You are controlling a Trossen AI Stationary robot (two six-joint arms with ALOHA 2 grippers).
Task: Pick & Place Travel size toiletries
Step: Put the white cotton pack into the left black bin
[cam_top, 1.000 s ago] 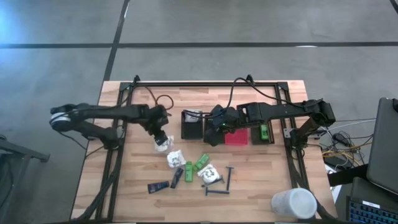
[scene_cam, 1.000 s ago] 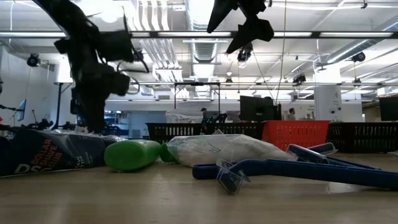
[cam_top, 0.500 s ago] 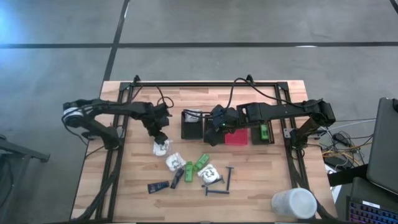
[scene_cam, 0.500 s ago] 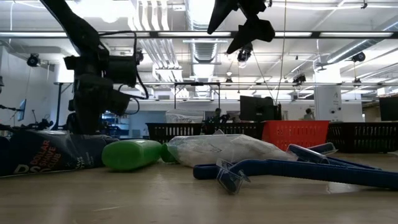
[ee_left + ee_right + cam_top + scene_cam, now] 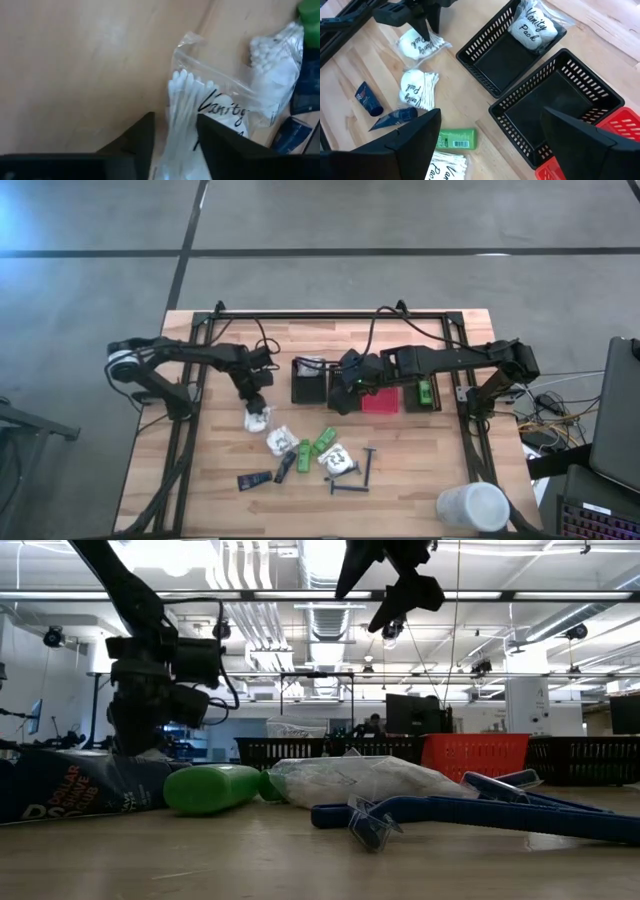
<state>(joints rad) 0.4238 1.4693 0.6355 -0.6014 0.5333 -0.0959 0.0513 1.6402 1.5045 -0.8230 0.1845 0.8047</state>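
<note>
High view: left tool (image 5: 257,409) down on a white packet (image 5: 259,418) at 9 o'clock of the toiletry pile on the tabletop (image 5: 420,455); right tool (image 5: 345,398) hovers over the black bins (image 5: 309,385). Left wrist view: fingers (image 5: 136,142) straddle the packet's swabs narrowly, grip uncertain. Right wrist view: right fingers (image 5: 415,140) spread wide, empty.

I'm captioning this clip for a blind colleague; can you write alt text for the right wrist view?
The left gripper straddles a white vanity packet on the wooden table. Nearby stand black mesh bins, one holding another packet; more packets, dark tubes and a green bottle lie loose.
</note>
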